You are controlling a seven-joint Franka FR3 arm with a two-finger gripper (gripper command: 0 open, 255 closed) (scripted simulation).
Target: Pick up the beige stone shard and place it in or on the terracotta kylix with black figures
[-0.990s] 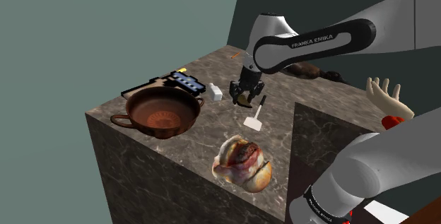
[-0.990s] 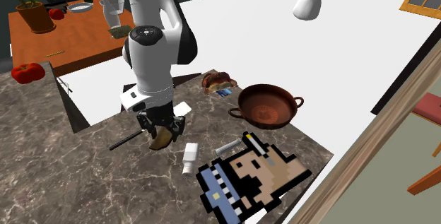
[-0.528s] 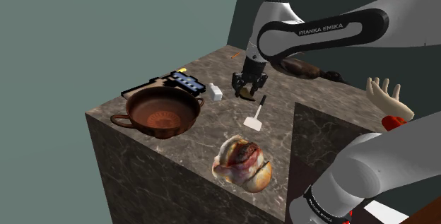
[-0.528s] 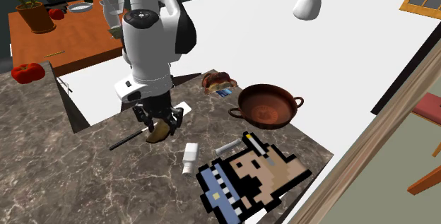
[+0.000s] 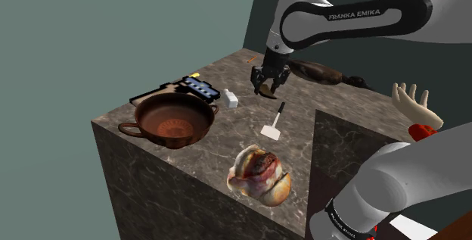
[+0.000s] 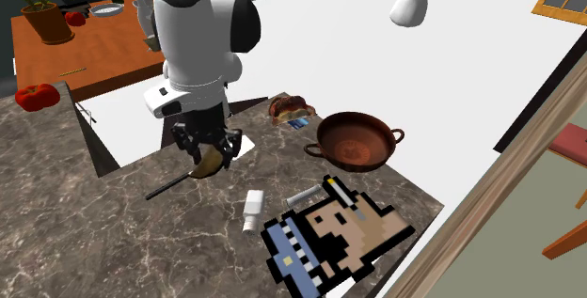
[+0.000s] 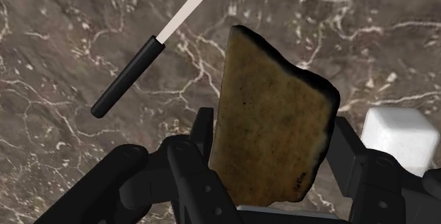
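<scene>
A flat tan stone shard (image 7: pixel 272 120) with dark edges sits clasped between my black fingers (image 7: pixel 194 152), lifted above the marble top. My gripper (image 5: pixel 267 85) is shut on the shard (image 5: pixel 269 89) and hangs over the far part of the table, near the black-handled spatula (image 5: pixel 275 119). From across, my gripper (image 6: pixel 207 155) holds the shard (image 6: pixel 211 162) just above the surface. The brown two-handled kylix (image 5: pixel 169 120) stands near the table's corner at the shoulder view's left, apart from the gripper. In the second exterior view the kylix (image 6: pixel 356 140) is to the right.
A small white block (image 5: pixel 230 99) lies between kylix and gripper. A pixel-art figure (image 6: pixel 325 238) lies flat beside the kylix. A lumpy shell-like object (image 5: pixel 260 174) sits at the near edge. A dark brown object (image 5: pixel 321 72) lies behind the gripper.
The gripper has risen and moved toward the table's far side, carrying the shard up off the marble. Nothing else has shifted.
</scene>
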